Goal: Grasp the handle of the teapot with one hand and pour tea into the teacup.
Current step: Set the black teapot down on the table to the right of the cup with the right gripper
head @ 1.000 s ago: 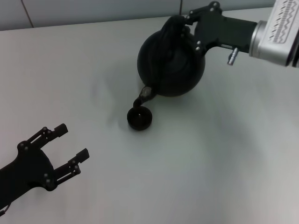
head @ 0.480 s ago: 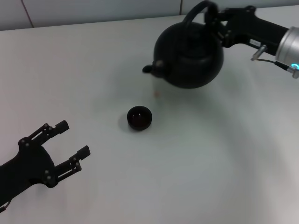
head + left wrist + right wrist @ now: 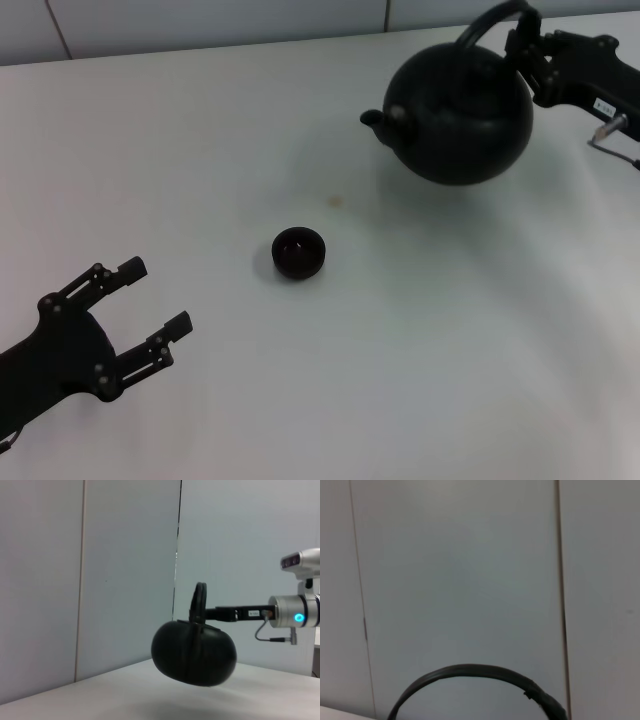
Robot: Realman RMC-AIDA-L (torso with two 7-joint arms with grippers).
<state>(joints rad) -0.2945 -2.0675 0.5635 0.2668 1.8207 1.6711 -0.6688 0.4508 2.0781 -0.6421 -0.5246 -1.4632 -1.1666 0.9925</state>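
The black teapot (image 3: 460, 110) hangs upright above the table at the far right, its spout (image 3: 374, 118) pointing left. My right gripper (image 3: 528, 50) is shut on the handle (image 3: 494, 18). The left wrist view shows the teapot (image 3: 194, 652) lifted off the table, the handle (image 3: 199, 600) held by the right arm. In the right wrist view only the handle's arc (image 3: 480, 680) appears against the wall. The small black teacup (image 3: 298, 252) stands on the table, left of and nearer than the teapot, with dark liquid inside. My left gripper (image 3: 150, 306) rests open at the near left.
A small brownish spot (image 3: 336, 201) lies on the white table (image 3: 400, 350) between cup and teapot. A pale wall runs behind the table's far edge.
The teapot has gone from tilted over the teacup to upright, and my right arm has carried it right and away from the cup. The left arm has not moved.
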